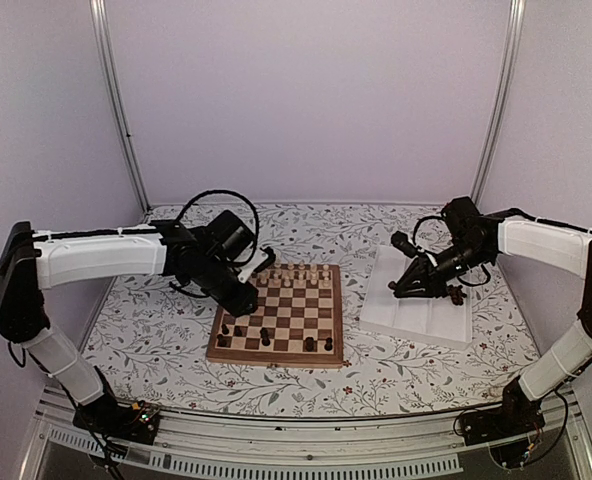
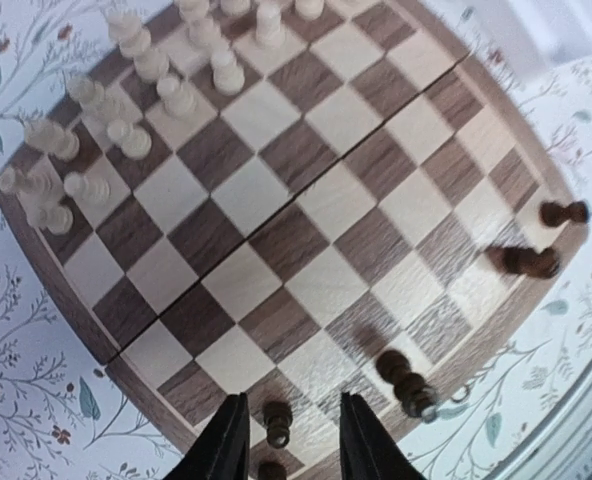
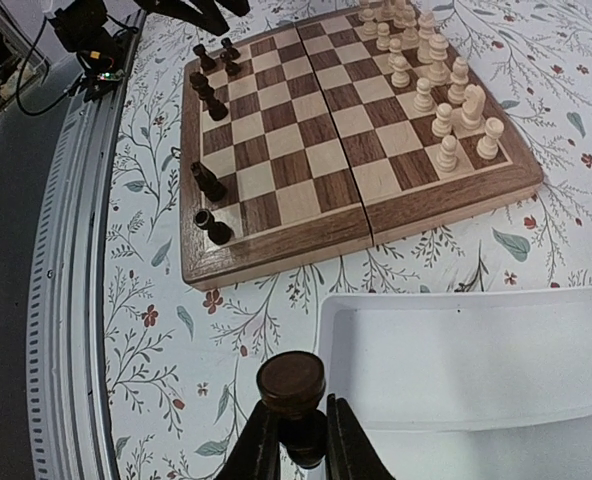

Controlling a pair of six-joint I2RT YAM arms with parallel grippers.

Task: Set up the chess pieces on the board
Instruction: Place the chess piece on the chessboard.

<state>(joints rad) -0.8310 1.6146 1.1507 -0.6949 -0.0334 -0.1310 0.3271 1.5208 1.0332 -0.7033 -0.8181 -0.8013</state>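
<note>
Right wrist: right tool [image 3: 298, 430] clamps a dark, round-topped chess piece [image 3: 291, 385]; left tool [image 2: 292, 420] parted.

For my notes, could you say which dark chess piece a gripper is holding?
The piece pinched in the right gripper by the white tray; those on the board stand free.

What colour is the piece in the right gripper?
Dark brown piece, clearest in the right wrist view.
</note>
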